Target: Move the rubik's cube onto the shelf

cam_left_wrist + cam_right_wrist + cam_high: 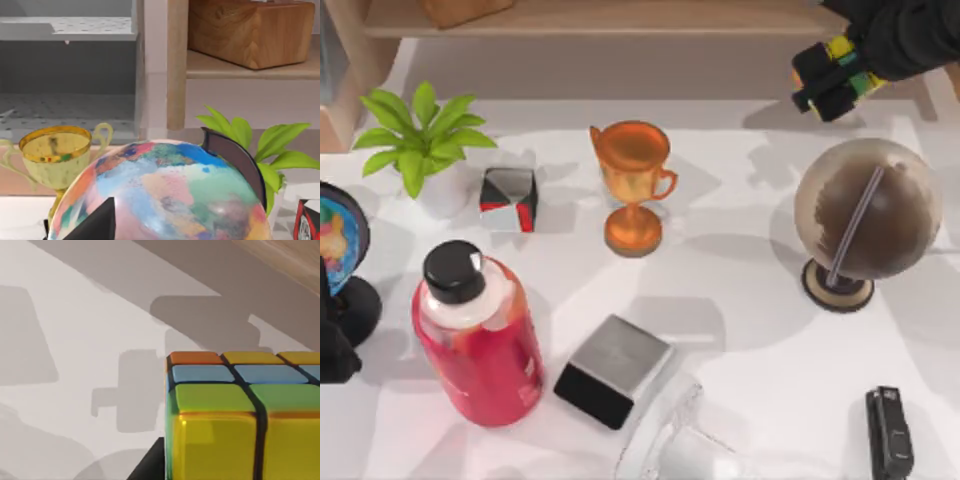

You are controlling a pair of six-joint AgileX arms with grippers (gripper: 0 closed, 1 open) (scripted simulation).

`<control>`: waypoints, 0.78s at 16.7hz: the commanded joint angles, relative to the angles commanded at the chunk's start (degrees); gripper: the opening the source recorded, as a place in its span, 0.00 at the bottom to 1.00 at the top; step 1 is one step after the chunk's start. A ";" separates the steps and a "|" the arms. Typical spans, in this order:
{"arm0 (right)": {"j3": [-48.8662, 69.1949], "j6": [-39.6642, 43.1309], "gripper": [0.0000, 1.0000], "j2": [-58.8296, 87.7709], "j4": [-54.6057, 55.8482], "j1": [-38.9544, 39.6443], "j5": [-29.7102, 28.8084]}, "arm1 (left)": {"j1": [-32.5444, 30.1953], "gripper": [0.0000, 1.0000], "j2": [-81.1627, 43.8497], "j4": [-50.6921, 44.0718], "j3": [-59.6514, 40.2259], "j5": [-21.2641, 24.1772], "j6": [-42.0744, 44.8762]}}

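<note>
Looking down from the top view, we see our right gripper (832,78) at the far right, fingers closed around the rubik's cube (840,70), held above the white table (740,300) just in front of the shelf (620,18). Our left arm sits parked at the left edge beside a colourful globe (335,235). From the left wrist view, that globe (165,195) and a gold trophy (55,160) show. From the right wrist view, the cube (240,415) appears to hang clear of the table.

Overhead view down onto table (740,330); wrist views close, low, shelfward.
</note>
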State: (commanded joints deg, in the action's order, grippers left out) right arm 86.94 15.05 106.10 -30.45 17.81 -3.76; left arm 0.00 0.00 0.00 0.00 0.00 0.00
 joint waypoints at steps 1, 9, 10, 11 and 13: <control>-2.65 -1.02 0.00 -0.08 5.66 2.78 -1.83 | 0.00 1.00 0.00 0.00 0.00 0.00 0.00; -18.12 -5.72 0.00 6.00 55.08 17.31 -21.02 | 0.00 1.00 0.00 0.00 0.00 0.00 0.00; -18.96 -5.94 0.00 7.39 60.87 18.22 -23.35 | 0.00 1.00 0.00 0.00 0.00 0.00 0.00; -19.59 -6.15 0.00 8.81 66.47 19.01 -25.56 | 0.00 1.00 0.00 0.00 0.00 0.00 0.00; -20.11 -6.59 0.00 11.75 76.88 20.09 -29.50 | 0.00 1.00 0.00 0.00 0.00 0.00 0.00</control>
State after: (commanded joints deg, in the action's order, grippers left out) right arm 66.83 8.46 117.85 46.43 37.90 -33.25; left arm 0.00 0.00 0.00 0.00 0.00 0.00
